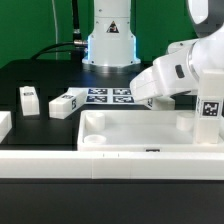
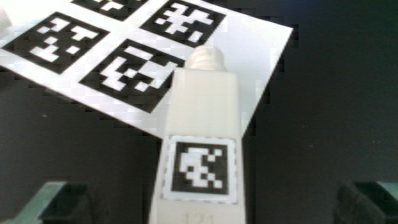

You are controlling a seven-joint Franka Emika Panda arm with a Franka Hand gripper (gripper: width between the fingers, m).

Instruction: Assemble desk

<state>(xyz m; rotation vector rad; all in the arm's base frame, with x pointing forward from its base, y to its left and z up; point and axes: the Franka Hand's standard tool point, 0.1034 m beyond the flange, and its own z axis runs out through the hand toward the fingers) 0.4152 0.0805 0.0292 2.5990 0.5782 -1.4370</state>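
The white rimmed tabletop point(image 1: 130, 128) lies at the front, with a round socket point(image 1: 92, 141) in its near corner on the exterior view's left. In the wrist view a white square leg point(image 2: 205, 120) with a black-and-white tag point(image 2: 199, 168) lies on the dark table, its threaded tip over the marker board point(image 2: 143, 45). My gripper point(image 2: 205, 205) is open. Its fingers point(image 2: 45, 200) stand wide on both sides of the leg's tagged end and do not touch it. In the exterior view the gripper point(image 1: 149, 100) is low behind the tabletop's far rim, and that leg is partly hidden.
Two more tagged legs point(image 1: 29, 100) point(image 1: 65, 104) lie on the exterior view's left, and a white part point(image 1: 3, 124) is cut off at the left edge. The marker board point(image 1: 108, 96) lies behind the tabletop. A tagged white piece point(image 1: 209, 108) shows at the right. The arm's base point(image 1: 110, 45) stands at the back.
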